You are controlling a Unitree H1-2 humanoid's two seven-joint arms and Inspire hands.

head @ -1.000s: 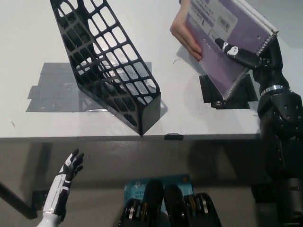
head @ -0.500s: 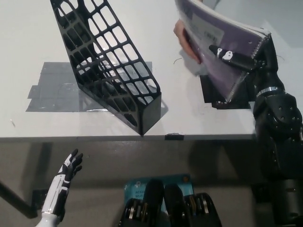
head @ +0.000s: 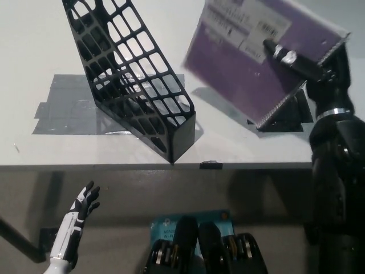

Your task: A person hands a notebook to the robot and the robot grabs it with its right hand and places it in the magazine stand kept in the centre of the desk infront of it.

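While my black right hand (head: 308, 60) sits up at the top right of the head view, it's closed on the purple spiral notebook (head: 256, 68): one finger lies across the front cover, near the white label (head: 245, 25) w/ a barcode, and the rest of the hand is tucked behind the wire-bound edge. The notebook is in the air, tilted, its spiral binding (head: 302, 83) running diagonally along the lower right side, cover facing the camera; it looks a bit blurred. It casts a shadow on the white desk (head: 228, 142) just below it. Under its lower corner there's a patch of black tape (head: 288, 117) on the desk, partly hidden by the book. The black mesh magazine stand (head: 128, 74) stands left of the notebook, well apart from it, approx. centre of the desk, tall end toward the top of the pic and low front wall near the desk's front edge. It sits on a patch of grey tape (head: 63, 108). Nothing shows inside the stand thru the mesh. My white left hand (head: 80, 214) hangs low at the lower left, below the desk edge, fingers spread, holding nothing.
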